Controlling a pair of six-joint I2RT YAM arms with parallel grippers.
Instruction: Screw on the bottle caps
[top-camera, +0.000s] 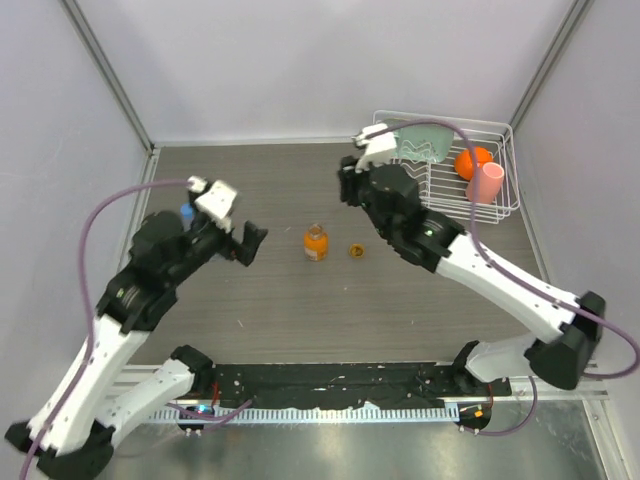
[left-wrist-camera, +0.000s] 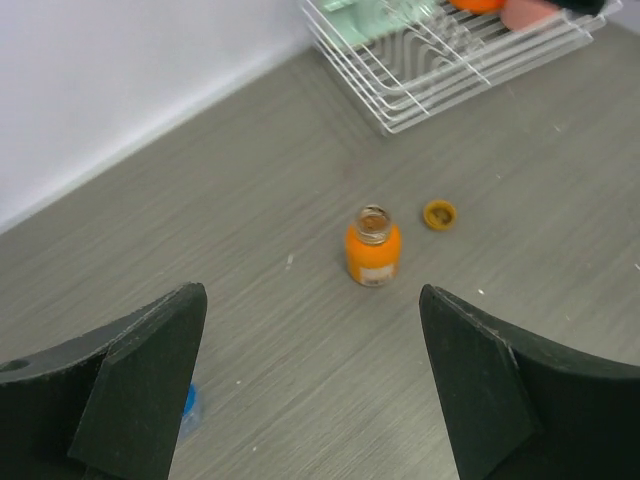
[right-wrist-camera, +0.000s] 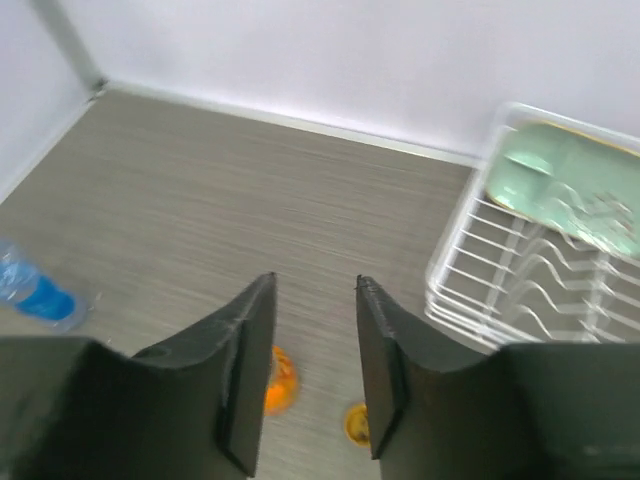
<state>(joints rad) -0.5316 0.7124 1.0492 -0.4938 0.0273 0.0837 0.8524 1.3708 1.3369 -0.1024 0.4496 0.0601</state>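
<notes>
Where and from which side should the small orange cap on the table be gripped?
Grip the orange cap across its rim, coming straight down from above. It lies flat and low on the table, apart from the orange bottle, so a side approach would likely find little wall to pinch.

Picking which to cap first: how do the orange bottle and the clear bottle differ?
The orange bottle holds orange contents; the clear bottle is see-through with a blue label. The orange bottle stands mid-table; the clear bottle sits far left. The orange bottle's neck is open; the clear bottle's top is too blurred to tell.
</notes>
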